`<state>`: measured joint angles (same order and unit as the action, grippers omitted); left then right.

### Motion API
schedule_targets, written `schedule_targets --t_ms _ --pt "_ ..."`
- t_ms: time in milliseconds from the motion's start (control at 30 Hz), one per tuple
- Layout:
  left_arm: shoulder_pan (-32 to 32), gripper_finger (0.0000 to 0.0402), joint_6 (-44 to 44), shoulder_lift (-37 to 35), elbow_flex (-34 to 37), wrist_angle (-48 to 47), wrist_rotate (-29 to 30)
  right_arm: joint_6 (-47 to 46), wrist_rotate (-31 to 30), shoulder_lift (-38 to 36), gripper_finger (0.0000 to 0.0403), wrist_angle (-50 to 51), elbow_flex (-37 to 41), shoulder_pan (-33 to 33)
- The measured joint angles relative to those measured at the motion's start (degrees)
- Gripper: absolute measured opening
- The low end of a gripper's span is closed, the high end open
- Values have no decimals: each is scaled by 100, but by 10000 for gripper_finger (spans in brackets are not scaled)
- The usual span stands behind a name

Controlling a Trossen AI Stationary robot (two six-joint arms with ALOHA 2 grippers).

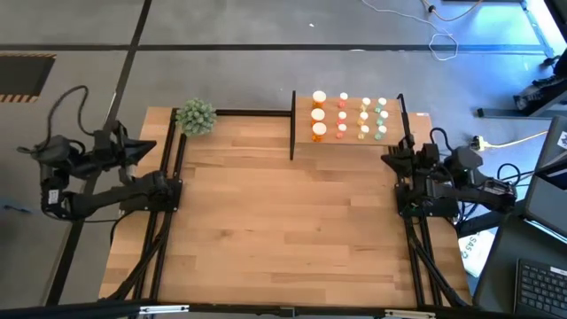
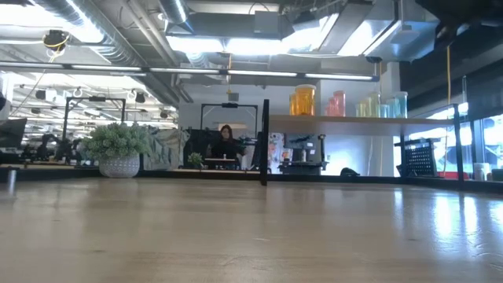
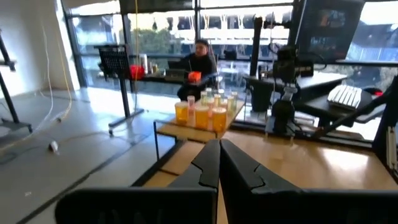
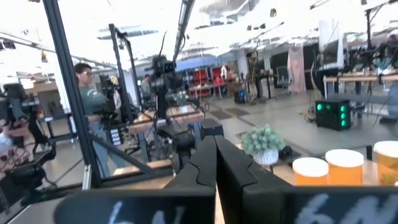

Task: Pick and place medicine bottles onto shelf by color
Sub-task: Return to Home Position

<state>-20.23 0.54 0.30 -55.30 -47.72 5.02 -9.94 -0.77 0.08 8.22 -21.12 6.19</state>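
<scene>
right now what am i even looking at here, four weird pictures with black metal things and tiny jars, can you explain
This is a two-armed robot at a wooden table, seen by four cameras at once. One camera looks straight down: the left arm is folded at the table's left edge and the right arm at its right edge. One sits at tabletop height, looking across the bare wood into an office behind. The other two ride on the arms' wrists, so each shows its own two dark fingers up close: the left gripper and the right gripper, both shut and holding nothing.

At the table's far edge stands a small shelf with black posts. On it are the medicine bottles, sorted by color: orange, pink-red, yellowish, green. A potted plant ball sits at the far left corner.
</scene>
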Motion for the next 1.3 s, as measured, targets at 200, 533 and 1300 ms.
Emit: schedule_targets --t_ms 200,533,1300 --pt "0 0 -91 2 533 592 -11 272 -16 2 0 -765 400 1" --pt "0 0 -255 4 1457 1606 -19 501 -14 9 0 -1961 1469 1" --pt "2 0 87 7 3771 3984 -323 735 43 13 14 -1918 2074 1"
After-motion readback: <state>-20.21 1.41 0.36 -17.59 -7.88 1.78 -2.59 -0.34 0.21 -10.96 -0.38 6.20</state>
